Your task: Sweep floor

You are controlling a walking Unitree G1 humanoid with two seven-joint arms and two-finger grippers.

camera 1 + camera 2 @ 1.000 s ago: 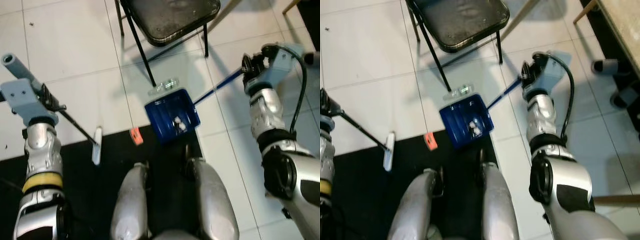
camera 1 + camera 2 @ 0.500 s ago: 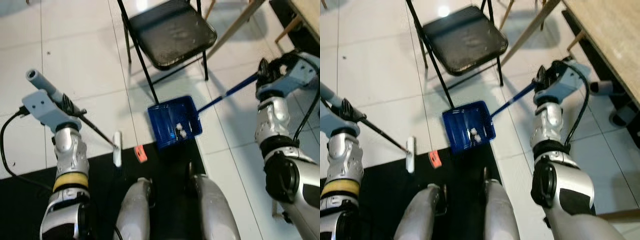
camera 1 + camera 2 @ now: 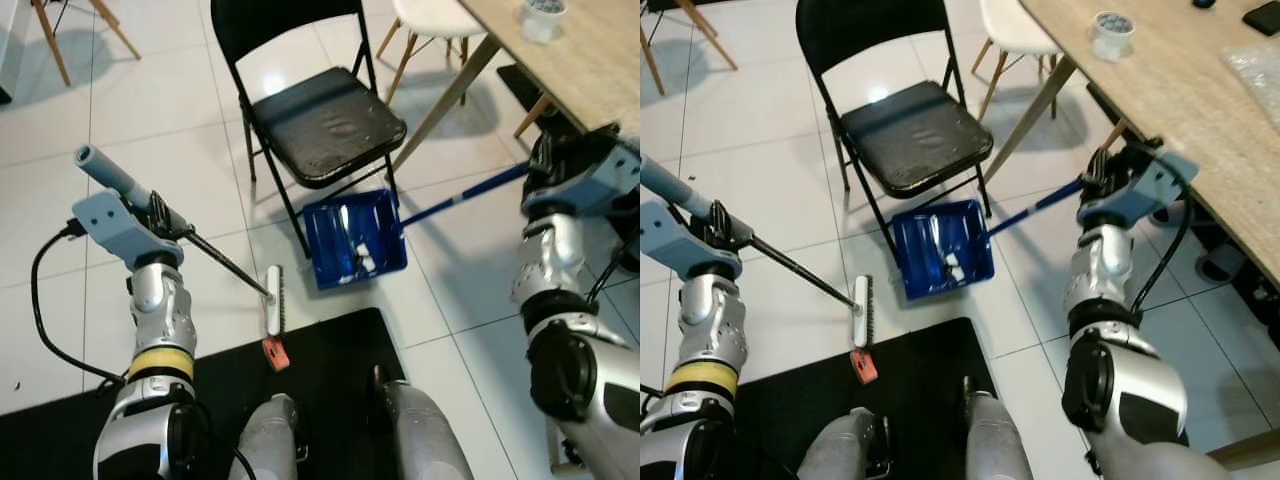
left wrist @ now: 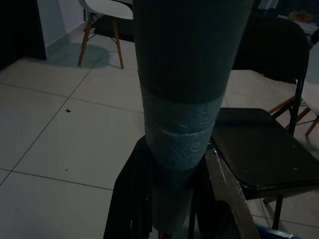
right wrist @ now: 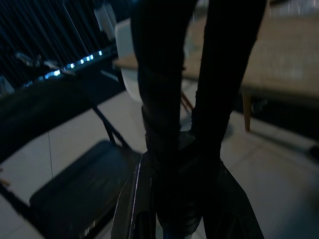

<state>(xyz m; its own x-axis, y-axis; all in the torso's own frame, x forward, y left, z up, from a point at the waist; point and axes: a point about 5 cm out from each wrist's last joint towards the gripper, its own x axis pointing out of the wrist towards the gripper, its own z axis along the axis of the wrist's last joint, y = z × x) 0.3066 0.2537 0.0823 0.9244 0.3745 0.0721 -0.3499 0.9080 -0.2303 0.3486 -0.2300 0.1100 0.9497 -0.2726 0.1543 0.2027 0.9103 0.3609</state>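
White tiled floor (image 3: pixel 180 110) is carrying most of what is here. A black folding chair (image 3: pixel 320 120) is standing on the tiles, and a blue dustpan (image 3: pixel 355 240) is lying just in front of its legs with a few white scraps in it. Near the dustpan, a white brush head (image 3: pixel 273 299) is resting on the tiles. A black mat (image 3: pixel 210 395) is lying along the near edge, and a small orange scrap (image 3: pixel 275 352) is sitting on the mat's edge. A wooden tabletop (image 3: pixel 1200 100) is standing to the right, bearing a roll of tape (image 3: pixel 1110 32).
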